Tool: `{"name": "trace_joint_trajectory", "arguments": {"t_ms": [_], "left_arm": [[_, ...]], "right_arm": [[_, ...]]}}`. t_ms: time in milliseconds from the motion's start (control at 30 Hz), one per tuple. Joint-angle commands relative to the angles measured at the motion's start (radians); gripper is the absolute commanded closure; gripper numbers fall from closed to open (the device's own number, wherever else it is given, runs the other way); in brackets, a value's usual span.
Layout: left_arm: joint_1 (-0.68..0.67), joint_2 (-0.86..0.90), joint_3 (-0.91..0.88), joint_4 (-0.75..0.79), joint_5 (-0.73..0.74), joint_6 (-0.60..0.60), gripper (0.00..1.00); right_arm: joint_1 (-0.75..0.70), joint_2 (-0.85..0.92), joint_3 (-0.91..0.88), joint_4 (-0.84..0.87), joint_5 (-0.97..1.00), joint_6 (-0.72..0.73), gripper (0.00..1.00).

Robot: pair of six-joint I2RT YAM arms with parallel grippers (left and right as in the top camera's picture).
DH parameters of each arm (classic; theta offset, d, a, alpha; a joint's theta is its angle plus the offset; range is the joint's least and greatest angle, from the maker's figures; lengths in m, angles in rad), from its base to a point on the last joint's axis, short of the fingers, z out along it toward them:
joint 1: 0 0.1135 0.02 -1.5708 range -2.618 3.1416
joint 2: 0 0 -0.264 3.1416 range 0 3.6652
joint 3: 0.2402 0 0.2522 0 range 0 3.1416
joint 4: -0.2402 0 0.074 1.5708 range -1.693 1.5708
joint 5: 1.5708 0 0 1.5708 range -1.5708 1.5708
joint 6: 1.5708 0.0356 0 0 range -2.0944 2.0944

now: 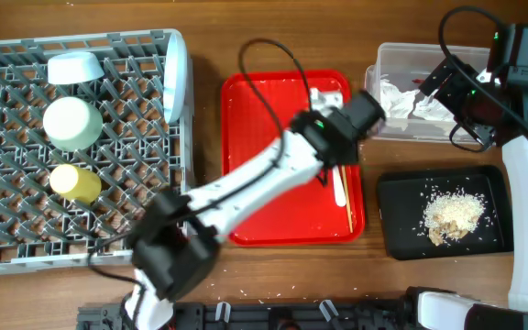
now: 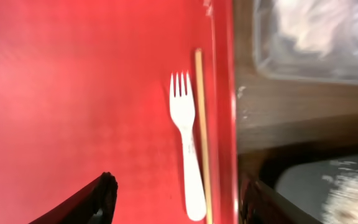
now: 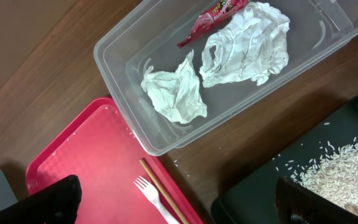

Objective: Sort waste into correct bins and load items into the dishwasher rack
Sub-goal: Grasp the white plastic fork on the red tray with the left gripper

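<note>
The left gripper [image 2: 179, 183] hovers over the red tray [image 1: 264, 119]. Its fingers [image 2: 104, 193] are partly open and hold nothing. They straddle the white fork [image 2: 185, 143], probably so that closing would catch its handle. The fork lies flat near the tray's right edge. A chopstick [image 2: 201, 124] lies just beside it, closer to the rim, close enough that one pinch might catch both.

Off the tray's right side, the right gripper [image 3: 176, 186] hangs above the table with its fingers [image 3: 48, 199] also parted and empty. It looks parked out of the left arm's way.

The clear tub [image 3: 123, 81] sits by the tray's far right corner and holds crumpled napkins [image 3: 247, 43] and a red wrapper [image 3: 210, 22]. The black tray [image 1: 401, 238] sits by the near right corner and holds the rice [image 1: 452, 213], so the dry waste and the food scraps appear sorted.

Well to the tray's left stands the dishwasher rack [image 1: 26, 229]. It holds the green bowl [image 1: 71, 124], yellow cup [image 1: 74, 183] and small dish [image 1: 74, 66]. The blue plate [image 1: 177, 78] stands on edge between pegs.
</note>
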Motion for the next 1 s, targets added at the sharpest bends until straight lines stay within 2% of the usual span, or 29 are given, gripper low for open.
{"name": "trace_joint_trajectory", "arguments": {"t_ms": [0,100,333,633,833,967], "left_arm": [[-0.06,0.08,-0.006,0.007,-0.169,-0.155,0.36],[-0.065,0.117,-0.006,0.019,-0.183,-0.174,0.37],[-0.061,0.212,-0.006,0.123,-0.185,-0.19,0.46],[-0.064,0.297,-0.006,0.138,-0.189,-0.19,0.52],[-0.072,0.297,-0.006,0.106,-0.188,-0.189,0.75],[-0.077,0.294,-0.006,0.053,-0.176,-0.185,0.78]], "right_arm": [[-0.001,0.005,0.013,0.003,0.016,0.006,0.0],[-0.001,0.005,0.013,0.003,0.016,0.007,0.0],[-0.001,0.005,0.013,0.003,0.016,0.007,0.0],[-0.001,0.005,0.013,0.003,0.016,0.006,0.0],[-0.001,0.005,0.013,0.003,0.016,0.006,0.0],[-0.001,0.005,0.013,0.003,0.016,0.007,0.0]]}}
